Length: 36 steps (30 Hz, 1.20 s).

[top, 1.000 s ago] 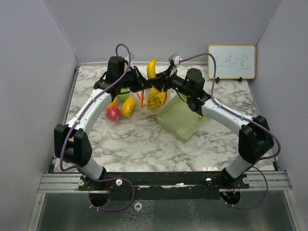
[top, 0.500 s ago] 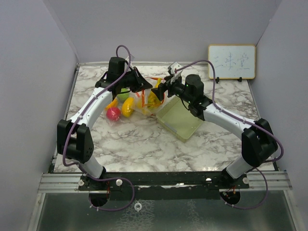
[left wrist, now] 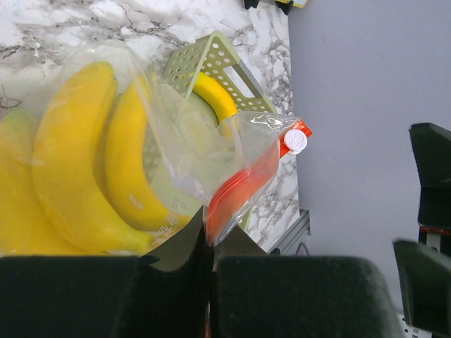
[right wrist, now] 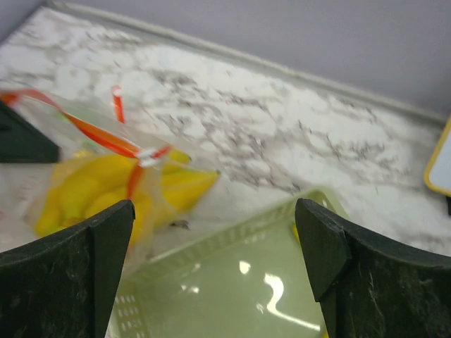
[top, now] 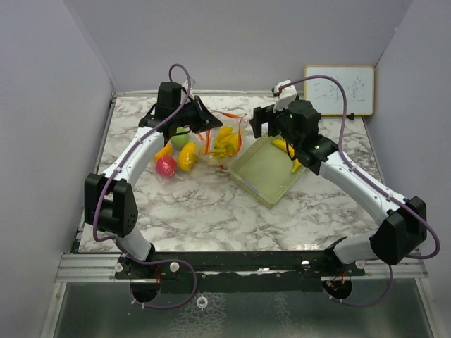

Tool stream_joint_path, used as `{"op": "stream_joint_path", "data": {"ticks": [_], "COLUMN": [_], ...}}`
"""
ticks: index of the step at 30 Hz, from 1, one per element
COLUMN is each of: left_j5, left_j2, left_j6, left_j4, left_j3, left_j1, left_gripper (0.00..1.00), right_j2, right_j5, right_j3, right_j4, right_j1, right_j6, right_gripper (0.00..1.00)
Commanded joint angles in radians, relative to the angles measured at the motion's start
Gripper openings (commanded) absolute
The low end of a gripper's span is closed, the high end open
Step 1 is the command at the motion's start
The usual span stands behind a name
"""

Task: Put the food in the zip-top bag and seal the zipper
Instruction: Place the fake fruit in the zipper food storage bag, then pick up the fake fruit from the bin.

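The left gripper (left wrist: 210,246) is clamped shut on the orange zipper edge (left wrist: 239,186) of the zip-top bag (left wrist: 204,137), which holds yellow bananas (left wrist: 70,162) just beside the pale green mesh tray (right wrist: 211,282), while the right gripper (right wrist: 215,218), jaws wide and empty, hovers over that tray's far corner, where another banana (top: 280,144) lies.

Clear bag (top: 213,155) at far centre, orange zipper (right wrist: 91,130) unsealed, mouth gaping, yellow bananas (left wrist: 70,162) inside, pink ball (top: 165,167), orange-yellow fruit (top: 187,156), green apple (top: 182,139) lying just left, another banana (top: 284,145) to the right.
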Motion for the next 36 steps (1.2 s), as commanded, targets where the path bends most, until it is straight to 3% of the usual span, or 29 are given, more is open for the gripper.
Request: {"op": "stream_joint_path", "data": {"ticks": [1, 3, 9, 18, 31, 36], "left_j5": [0.044, 0.048, 0.067, 0.079, 0.093, 0.1], "left_j2": [-0.008, -0.011, -0.006, -0.003, -0.004, -0.003], "left_j6": [0.019, 0.019, 0.01, 0.009, 0.014, 0.009], "left_j4": [0.049, 0.054, 0.077, 0.086, 0.085, 0.094], "left_j3": [0.039, 0.031, 0.011, -0.011, -0.031, -0.038], "left_j1": [0.008, 0.01, 0.01, 0.024, 0.043, 0.043], "left_gripper": [0.0, 0.0, 0.0, 0.0, 0.0, 0.0], "right_j2": [0.076, 0.131, 0.336, 0.519, 0.598, 0.598], "right_j5": [0.109, 0.116, 0.051, 0.129, 0.261, 0.181], "right_j3": [-0.012, 0.006, 0.108, 0.151, 0.052, 0.048], "right_j4": [-0.273, -0.337, -0.482, -0.541, -0.476, -0.492], "right_j1": [-0.041, -0.066, -0.218, -0.262, -0.264, -0.264], "right_j6": [0.033, 0.048, 0.111, 0.092, 0.079, 0.089], "right_gripper": [0.93, 0.84, 0.72, 0.72, 0.71, 0.45]}}
